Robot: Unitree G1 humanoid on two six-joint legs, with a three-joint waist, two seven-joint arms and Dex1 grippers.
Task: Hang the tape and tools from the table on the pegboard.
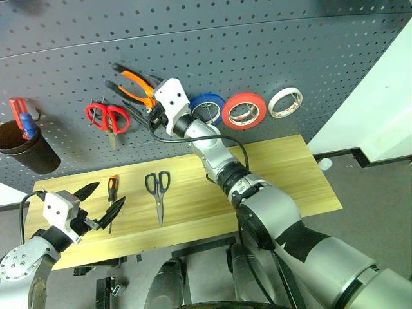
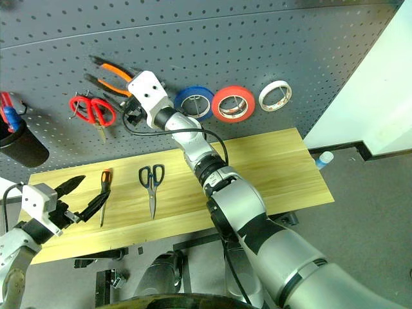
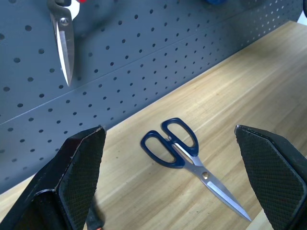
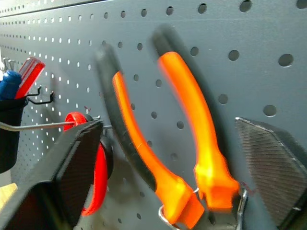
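Right gripper (image 4: 168,158) spread wide at the pegboard (image 1: 257,45), pliers (image 4: 192,158) between its fingers, ungripped

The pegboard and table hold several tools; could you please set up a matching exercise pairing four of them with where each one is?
Things:
1. pliers
2. dark-handled scissors
3. screwdriver
4. blue tape roll

Places:
A. flat on the table, mid-plank
B. on the pegboard, left of the red roll
C. on the table beside the left pincer
D. on the pegboard, at the open right pincer

Pairs: 1-D, 2-A, 3-C, 4-B

pliers (image 4: 192,143) blurred — head hidden behind right gripper (image 1: 152,116).
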